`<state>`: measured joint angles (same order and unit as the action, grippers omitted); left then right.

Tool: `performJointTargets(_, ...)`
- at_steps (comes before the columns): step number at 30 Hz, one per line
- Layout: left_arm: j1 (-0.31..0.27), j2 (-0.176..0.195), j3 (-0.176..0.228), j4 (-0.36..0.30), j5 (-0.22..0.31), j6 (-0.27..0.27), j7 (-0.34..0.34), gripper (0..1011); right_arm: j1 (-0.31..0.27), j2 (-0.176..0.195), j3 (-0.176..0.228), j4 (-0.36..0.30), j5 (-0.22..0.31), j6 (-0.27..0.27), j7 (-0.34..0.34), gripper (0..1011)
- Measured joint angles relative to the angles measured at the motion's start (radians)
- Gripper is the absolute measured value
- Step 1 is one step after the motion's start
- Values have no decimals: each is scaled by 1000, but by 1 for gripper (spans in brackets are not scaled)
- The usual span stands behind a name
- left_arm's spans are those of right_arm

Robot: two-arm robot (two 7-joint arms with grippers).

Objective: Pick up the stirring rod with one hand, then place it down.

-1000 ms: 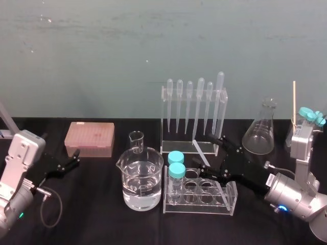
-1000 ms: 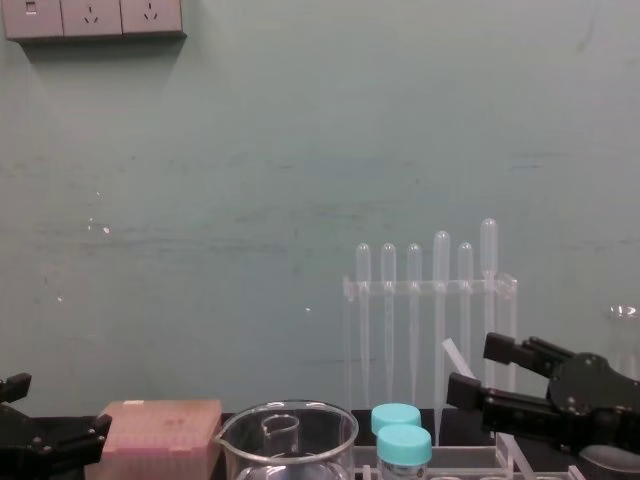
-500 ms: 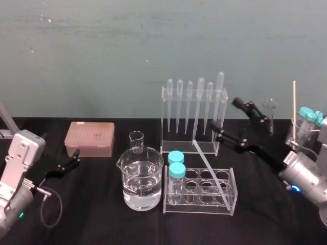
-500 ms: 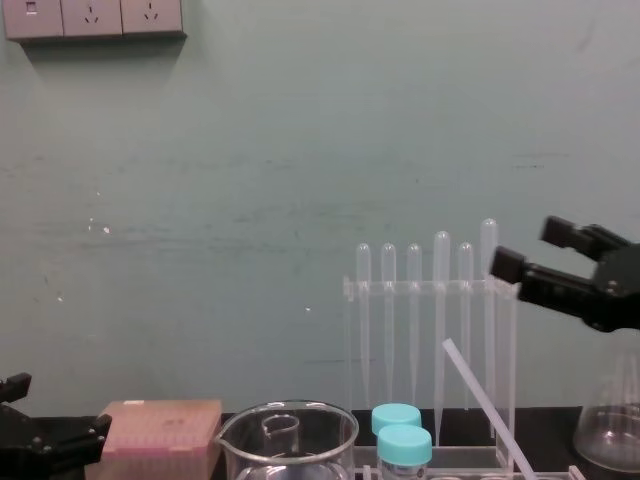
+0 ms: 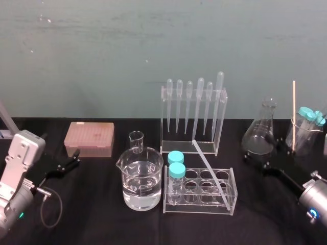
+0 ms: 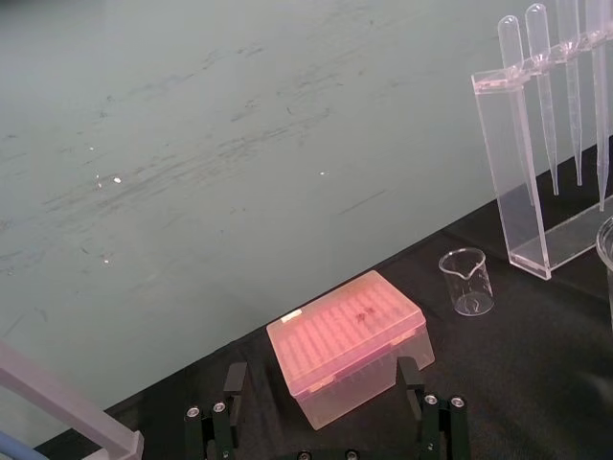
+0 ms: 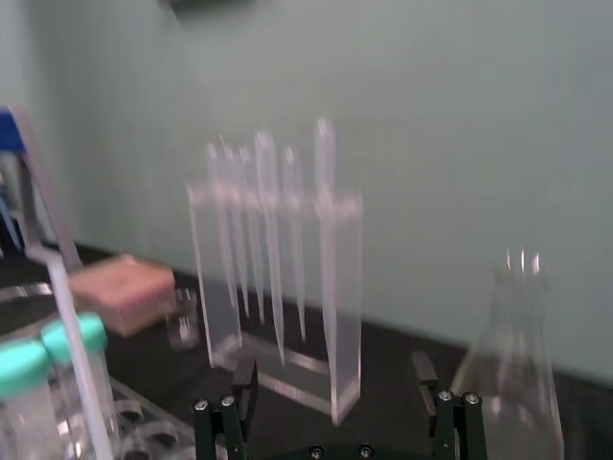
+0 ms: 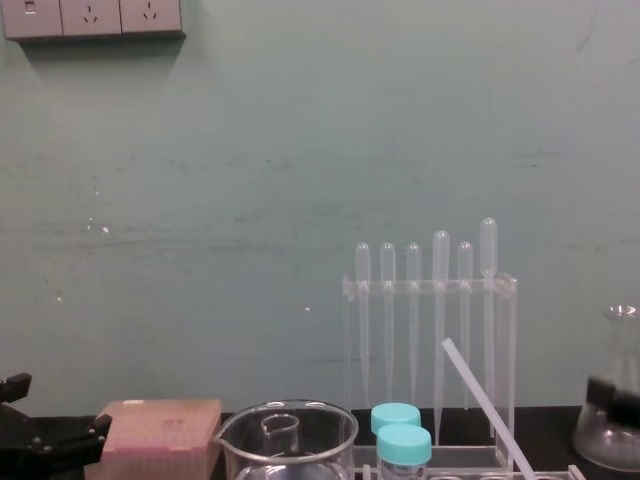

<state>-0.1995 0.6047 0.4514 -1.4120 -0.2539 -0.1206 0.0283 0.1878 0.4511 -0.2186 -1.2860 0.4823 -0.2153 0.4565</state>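
Observation:
The stirring rod (image 5: 208, 166) is a thin translucent stick. It leans with its lower end in the clear test tube rack (image 5: 231, 201) and its upper end by the foot of the pipette rack (image 5: 193, 115). It also shows as the stirring rod (image 8: 485, 405) in the chest view and as a blurred stirring rod (image 7: 75, 350) in the right wrist view. My right gripper (image 5: 258, 162) hangs low at the right, apart from the rod and just before the flask (image 5: 259, 133). Its fingers (image 7: 222, 417) stand wide open with nothing between them. My left gripper (image 5: 64, 166) rests open at the far left.
A beaker of water (image 5: 142, 181) and a small beaker (image 5: 136, 140) stand left of the tube rack, which holds two teal-capped tubes (image 5: 177, 171). A pink tip box (image 5: 89, 139) sits before my left gripper. A beaker with capped tubes and a wooden stick (image 5: 304, 133) is at the far right.
My right gripper left the rod at the tube rack, rose, then drew back to the right and down near the flask. The rod stays leaning in the rack. The left arm kept still.

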Motion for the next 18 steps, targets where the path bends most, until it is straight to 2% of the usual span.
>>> performJointTargets(2, 0, 0, 0, 0, 0, 0, 0, 1000, -3, -2, -1, 5, -6, 39, -9, 1003)
performJointTargets(5, 0, 0, 0, 0, 0, 0, 0, 1000, -2, -6, -3, 11, -10, 65, -14, 1003)
performJointTargets(18, 0, 0, 0, 0, 0, 0, 0, 1000, -2, -4, -3, 9, -9, 53, -13, 1003)
